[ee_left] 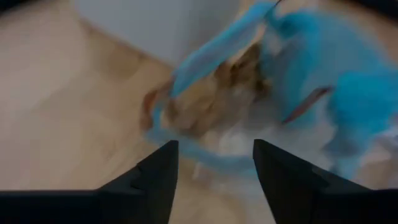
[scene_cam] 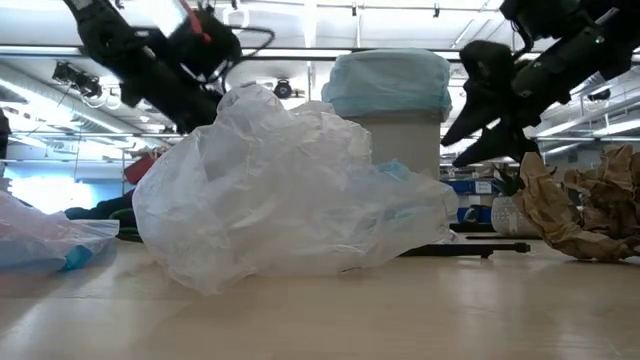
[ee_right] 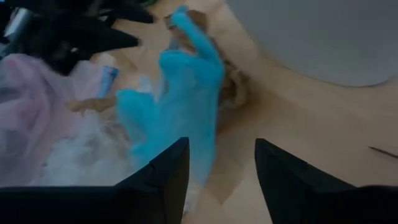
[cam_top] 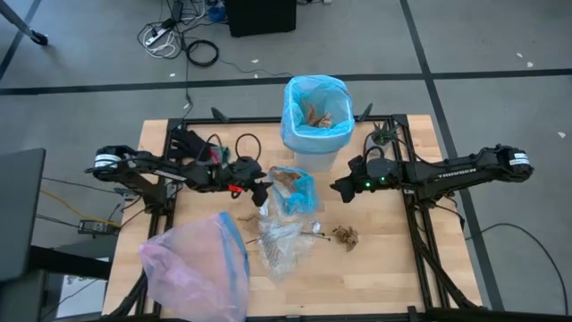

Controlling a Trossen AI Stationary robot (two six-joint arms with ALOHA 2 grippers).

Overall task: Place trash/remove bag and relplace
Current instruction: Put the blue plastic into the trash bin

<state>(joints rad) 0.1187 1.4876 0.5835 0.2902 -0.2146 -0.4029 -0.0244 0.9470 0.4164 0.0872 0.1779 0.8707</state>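
Left gripper [cam_top: 264, 190] and right gripper [cam_top: 337, 189], both open and empty, flank the blue packet [cam_top: 293, 190] on the table [cam_top: 384, 268] before the bin [cam_top: 315, 116]; looks light, crinkly, slippery, so pinch a bunched fold.

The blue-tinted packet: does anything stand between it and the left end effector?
Nothing visible does. The left end effector, jaws open, sits right at the blue-tinted packet, with no object between them. The right end effector hovers open on the packet's other side.
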